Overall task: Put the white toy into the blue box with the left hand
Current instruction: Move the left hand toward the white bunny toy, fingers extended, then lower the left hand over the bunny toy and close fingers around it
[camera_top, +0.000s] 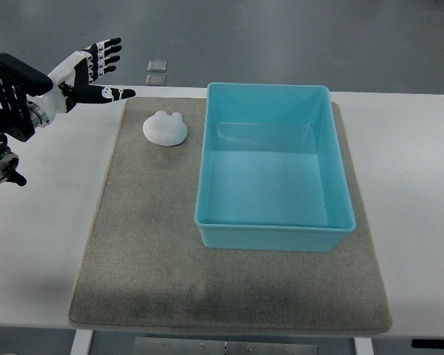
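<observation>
Left hand is at the top-left corner, over the far edge of the white table — fingers spread, thumb out, holding nothing, clear of the toy. White toy sits on the grey mat near its far-left corner, just beside the blue box's left wall but not touching it. Box is upright on the mat with nothing inside — right arm doesn't show.
</observation>
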Controlling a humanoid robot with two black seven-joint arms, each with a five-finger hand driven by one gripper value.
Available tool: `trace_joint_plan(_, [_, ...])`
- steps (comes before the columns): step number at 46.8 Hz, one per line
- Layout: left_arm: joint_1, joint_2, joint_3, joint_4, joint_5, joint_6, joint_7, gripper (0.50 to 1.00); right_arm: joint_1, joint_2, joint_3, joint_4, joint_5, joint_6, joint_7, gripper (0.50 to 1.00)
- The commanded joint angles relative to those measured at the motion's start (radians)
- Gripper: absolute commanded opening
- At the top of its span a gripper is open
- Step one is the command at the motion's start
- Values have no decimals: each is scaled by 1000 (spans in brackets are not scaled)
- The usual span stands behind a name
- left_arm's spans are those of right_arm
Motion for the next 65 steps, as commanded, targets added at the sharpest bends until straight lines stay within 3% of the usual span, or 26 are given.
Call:
trace_joint_plan(1, [-12,0,7,-4,48,29,-35,996,0,0,0,0,-1,0,0,936])
trace_joint_plan(10, [-47,0,93,-3,216,72,-50,994,0,0,0,0,0,0,0,936])
trace_joint_plan(23, [-64,0,156,-3,247,104,-50,996,0,0,0,0,0,0,0,936])
trace_joint_plan(36, [-89,-3,179,-1,227,49,-49,996,0,0,0,0,0,0,0,936])
trace_joint_plan(50, [-132,1,301,10,253,47,-52,988,0,0,0,0,0,0,0,936])
trace_joint_plan(65, [-147,-2,320,26,457,67,-53,962,0,0,0,0,0,0,0,936])
